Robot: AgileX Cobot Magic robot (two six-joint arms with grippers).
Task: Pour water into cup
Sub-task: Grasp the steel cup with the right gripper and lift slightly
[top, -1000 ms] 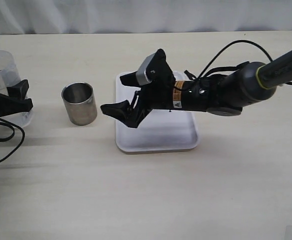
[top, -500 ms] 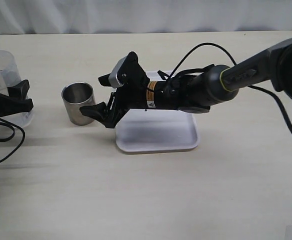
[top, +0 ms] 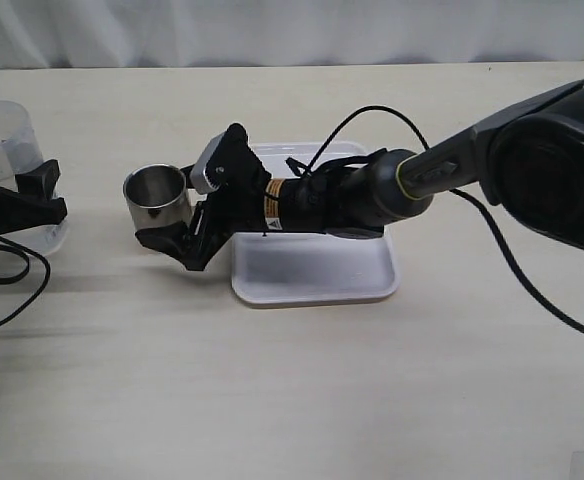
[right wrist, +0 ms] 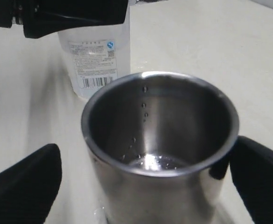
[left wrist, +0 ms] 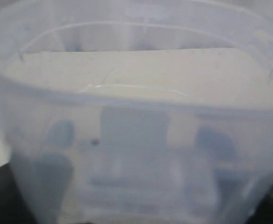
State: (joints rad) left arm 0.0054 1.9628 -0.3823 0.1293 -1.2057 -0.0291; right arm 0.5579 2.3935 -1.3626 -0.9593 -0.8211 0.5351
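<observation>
Tray [top: 312,275]: R gripper [right wrist: 143,158] is off it now, gone left.
Container [top: 2,140]: far left, L gripper [top: 54,190] clamped on it, water [left wrist: 127,154] inside.
R jaws: spread, astride cup [top: 158,205], no squeeze yet.
Cup: upright just left of tray; I'd steady it, then pour.

- Black tubular right arm [top: 402,185] with a yellow-green ring: stretched nearly level, reaching across the middle toward the left side.
- Black two-finger right gripper [top: 162,208]: jaws spread wide, fingers [right wrist: 24,186] well apart, one low in front.
- Black left gripper [top: 40,195]: low at far left, fingertips pointing right; holding the clear container.
</observation>
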